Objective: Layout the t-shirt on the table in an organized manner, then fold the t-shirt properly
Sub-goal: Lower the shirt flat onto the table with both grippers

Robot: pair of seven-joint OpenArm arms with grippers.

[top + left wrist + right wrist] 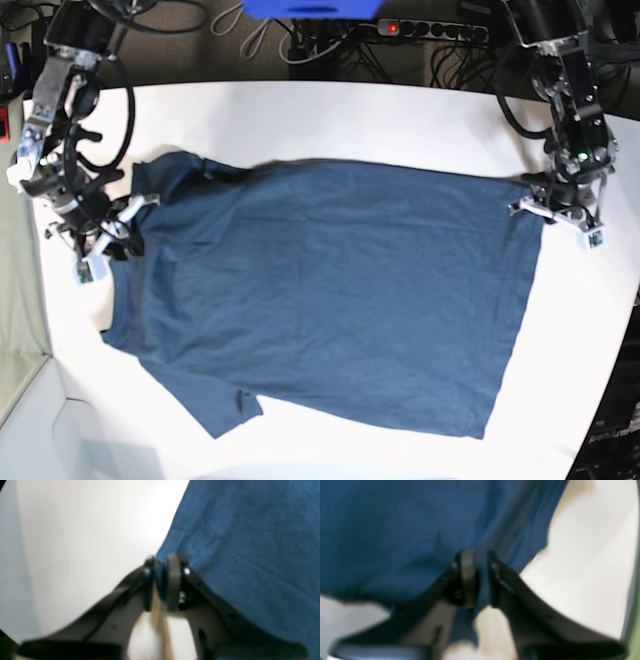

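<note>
The dark blue t-shirt (330,290) lies spread nearly flat on the white table (350,120), collar end to the left and hem to the right. My left gripper (545,202) is at the hem's far right corner. In the left wrist view its fingers (173,580) stand close together with the t-shirt's (250,542) edge pinched between them. My right gripper (128,212) is at the far shoulder by the collar. In the right wrist view its jaws stand a little apart, with nothing in the gap of the right gripper (482,580).
A power strip (430,28) and cables lie behind the table's far edge. The table's curved edge (600,390) runs down the right side. A grey surface (30,410) lies beyond the table's left edge.
</note>
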